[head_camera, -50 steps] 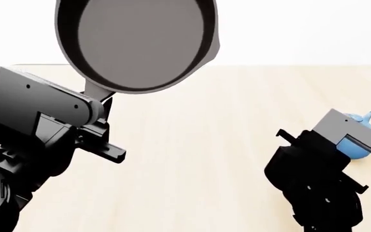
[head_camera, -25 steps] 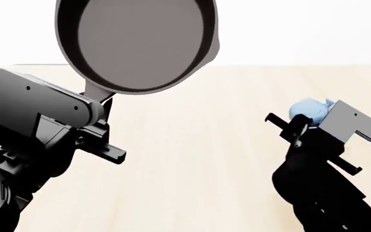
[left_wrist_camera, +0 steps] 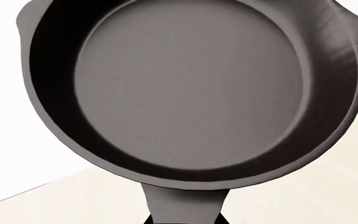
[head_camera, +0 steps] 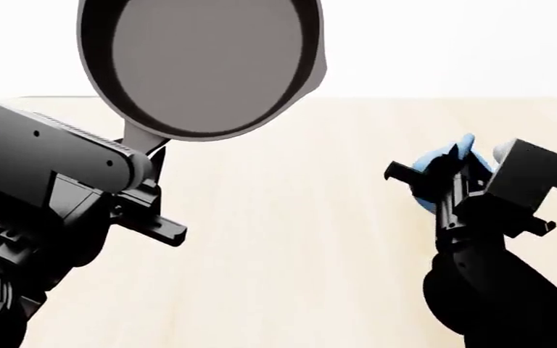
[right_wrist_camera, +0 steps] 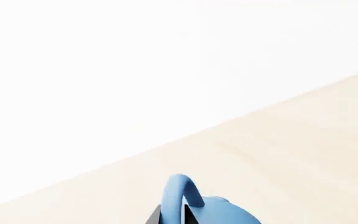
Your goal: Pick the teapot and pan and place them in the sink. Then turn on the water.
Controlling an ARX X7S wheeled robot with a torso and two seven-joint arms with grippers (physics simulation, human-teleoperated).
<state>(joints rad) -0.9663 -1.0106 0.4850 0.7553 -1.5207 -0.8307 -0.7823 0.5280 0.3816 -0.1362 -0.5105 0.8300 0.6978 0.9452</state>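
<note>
The left gripper (head_camera: 148,170) is raised, clamped on the handle of the pan (head_camera: 201,61), which tilts above it. The right gripper (head_camera: 443,190), lifted off the counter (head_camera: 289,217), grips the teapot (head_camera: 440,159) by its handle.

The pan (left_wrist_camera: 191,93) looks like matt cast iron, its black wall smooth and its grey base faintly grainy. The teapot (right_wrist_camera: 213,212) is glossy, smooth, light blue. The counter (head_camera: 298,217) looks like pale, matt wood.
</note>
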